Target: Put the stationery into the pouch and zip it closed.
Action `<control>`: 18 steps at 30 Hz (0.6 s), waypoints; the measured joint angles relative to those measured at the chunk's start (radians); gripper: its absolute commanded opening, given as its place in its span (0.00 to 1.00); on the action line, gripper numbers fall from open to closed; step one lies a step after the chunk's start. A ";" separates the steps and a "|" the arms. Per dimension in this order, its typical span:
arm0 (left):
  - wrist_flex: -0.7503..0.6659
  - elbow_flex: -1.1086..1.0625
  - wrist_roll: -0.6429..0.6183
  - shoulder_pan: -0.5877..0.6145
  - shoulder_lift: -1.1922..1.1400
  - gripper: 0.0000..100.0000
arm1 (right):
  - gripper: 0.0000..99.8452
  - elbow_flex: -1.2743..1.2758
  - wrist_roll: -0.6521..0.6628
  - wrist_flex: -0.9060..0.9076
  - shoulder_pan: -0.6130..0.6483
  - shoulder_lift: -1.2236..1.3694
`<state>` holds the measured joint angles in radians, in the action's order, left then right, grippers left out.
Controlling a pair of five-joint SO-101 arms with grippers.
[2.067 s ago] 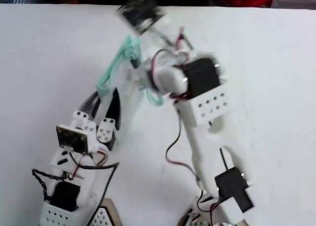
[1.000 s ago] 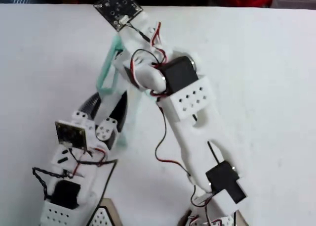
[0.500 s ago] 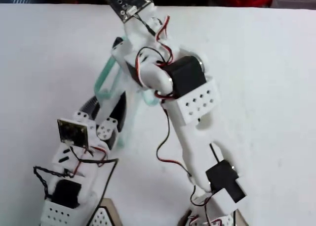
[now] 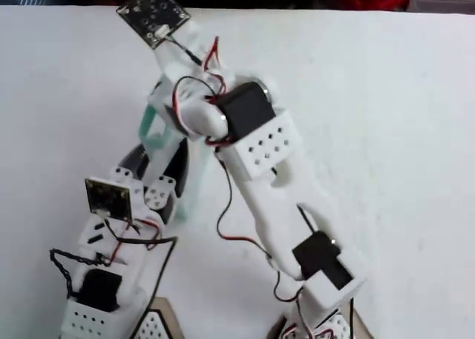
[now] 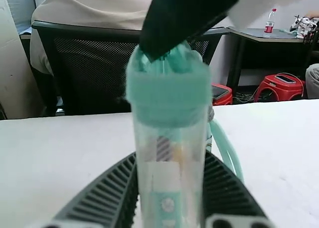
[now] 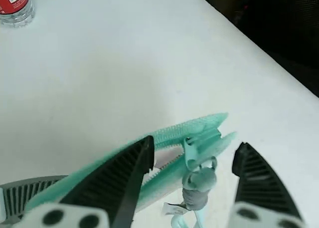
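Note:
A clear pouch (image 5: 167, 183) with a teal zip band stands between the dark fingers of my left gripper (image 5: 169, 160), which is shut on it. Stationery (image 5: 162, 180) shows through its wall. In the high view the left gripper (image 4: 157, 159) sits at the lower left, with the pouch's teal edge (image 4: 151, 127) just beyond it. My right gripper (image 6: 195, 147) is open, one finger on each side of the teal zip and its grey pull (image 6: 198, 184). One of its black fingers (image 5: 184, 13) hangs over the pouch's top.
The right arm (image 4: 267, 176) stretches diagonally across the white table (image 4: 386, 94), over the left arm's fingers. A small bottle (image 6: 15, 6) stands far off on the table. A chair (image 5: 75, 63) with a seated person is behind the far edge.
The right arm has swung to the left and its gripper has shifted along the pouch's teal top. The left arm has stayed put with the pouch.

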<state>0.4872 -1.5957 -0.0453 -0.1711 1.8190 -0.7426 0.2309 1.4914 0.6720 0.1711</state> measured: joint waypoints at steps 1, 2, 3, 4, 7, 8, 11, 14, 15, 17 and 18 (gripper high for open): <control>0.000 0.000 0.000 0.000 0.000 0.16 | 0.26 -0.006 0.000 0.012 -0.009 0.003; 0.000 0.000 0.003 -0.002 0.000 0.16 | 0.26 -0.009 0.000 0.020 -0.020 0.006; 0.000 0.000 0.003 -0.002 0.000 0.16 | 0.25 -0.014 0.000 0.028 -0.028 0.008; 0.000 0.000 0.003 -0.003 0.000 0.16 | 0.22 -0.021 0.000 0.035 -0.034 0.008; 0.000 0.000 0.005 -0.006 0.000 0.16 | 0.13 -0.046 0.049 0.060 -0.040 0.015; 0.000 0.000 0.005 -0.006 0.000 0.16 | 0.10 -0.046 0.080 0.063 -0.040 0.017; 0.000 0.000 0.005 -0.008 0.000 0.16 | 0.03 -0.046 0.126 0.063 -0.044 0.017; 0.000 0.000 0.005 -0.008 0.000 0.16 | 0.02 -0.049 0.135 0.055 -0.063 0.017; 0.000 -0.003 0.005 -0.008 0.000 0.16 | 0.02 -0.051 0.137 0.055 -0.064 0.017; 0.000 -0.005 0.005 -0.008 0.002 0.16 | 0.02 -0.063 0.137 0.061 -0.064 0.015; 0.000 -0.005 0.005 -0.008 0.002 0.16 | 0.02 -0.069 0.137 0.069 -0.064 0.015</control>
<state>0.4872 -1.6003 -0.0407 -0.1788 1.8205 -0.8117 0.3675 1.5604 0.6076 0.1864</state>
